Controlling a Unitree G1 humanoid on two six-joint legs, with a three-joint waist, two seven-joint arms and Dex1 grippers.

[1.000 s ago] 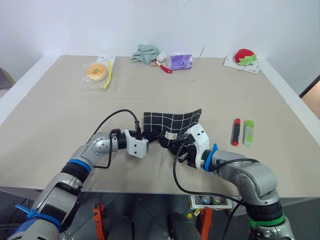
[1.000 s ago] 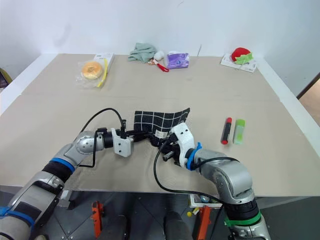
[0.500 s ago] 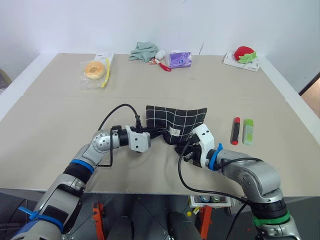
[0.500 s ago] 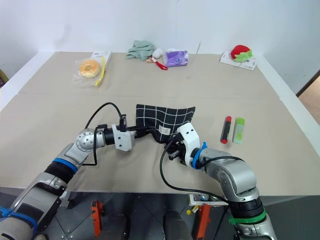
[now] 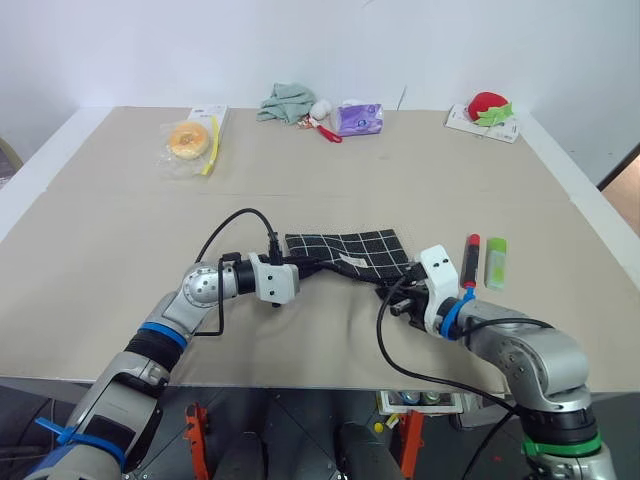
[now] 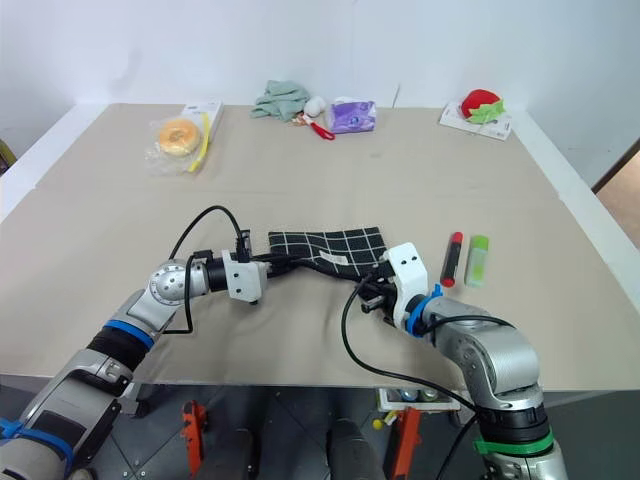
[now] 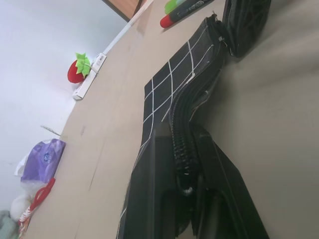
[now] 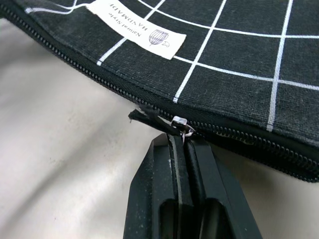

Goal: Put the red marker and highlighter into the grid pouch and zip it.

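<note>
I see the left end effector (image 5: 312, 266) clamped on the grid pouch (image 5: 355, 249) end, the right end effector (image 8: 182, 144) pinching its zipper pull (image 8: 149, 118); red marker (image 5: 471, 261) and highlighter (image 5: 496, 263) lie beside it on the table (image 5: 120, 230).

The print on the small white label (image 8: 139, 28) of the flat black grid-lined fabric pouch (image 5: 350, 248) reads "Natural Style HANDMADE". In the right wrist view the pouch is cut off at 12 and 3 o'clock. In the left wrist view the slim black, red-capped marker (image 7: 185, 11) and the lime-green highlighter (image 7: 172, 5) are cropped at 12 o'clock. The pouch's inside is hidden.
</note>
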